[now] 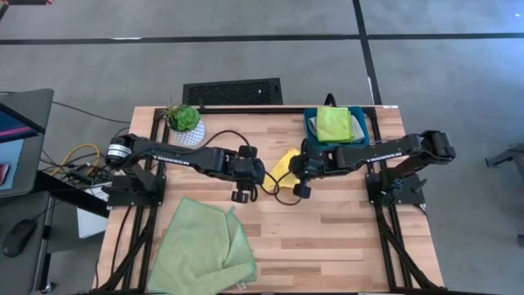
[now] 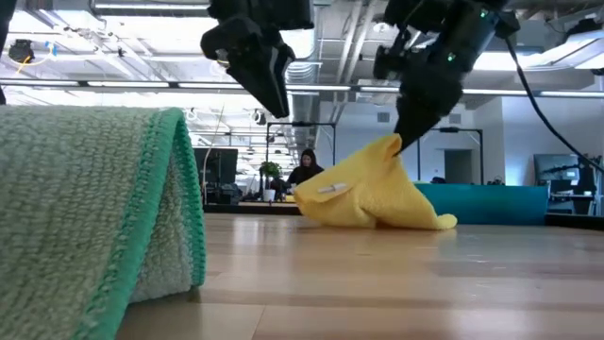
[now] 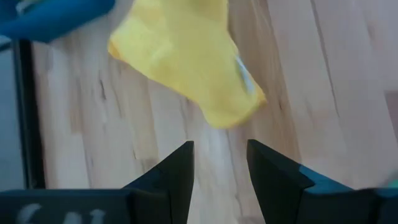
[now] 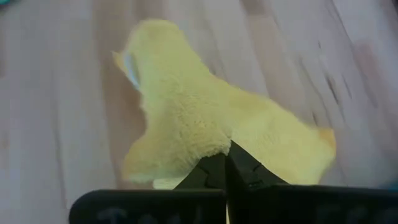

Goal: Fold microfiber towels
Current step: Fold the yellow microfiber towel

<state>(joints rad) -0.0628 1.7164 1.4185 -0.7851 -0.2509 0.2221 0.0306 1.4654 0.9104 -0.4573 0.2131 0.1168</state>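
Pinched shut on a raised peak of the yellow towel (image 4: 205, 124), the jaws of my right gripper (image 4: 225, 163) are lifting that corner clear of the table (image 1: 344, 238) while the rest of the cloth is trailing down onto the wood. Parted and carrying nothing, the jaws of my left gripper (image 3: 220, 163) are hovering just beside the towel's free end, above the bare boards; I am judging that this arm is lining up to take a second corner so the cloth can be spread or doubled over.

A small white tag is showing on the yellow towel's near edge in the low view, but I am reading no writing on it.

Behind the yellow towel, the teal tray (image 1: 311, 124) is sitting at the table's far right, holding the bright lime green towel (image 1: 335, 124) already folded into a neat square, which I am taking as the place for finished pieces. The larger pale green towel (image 1: 201, 250) is lying loosely heaped at the near left edge, well apart from both grippers and not yet folded. A potted plant (image 1: 184, 120) is standing at the far left corner. I am seeing a pale grey towel in the tray beside the lime green one, and no brand lettering that can be read.
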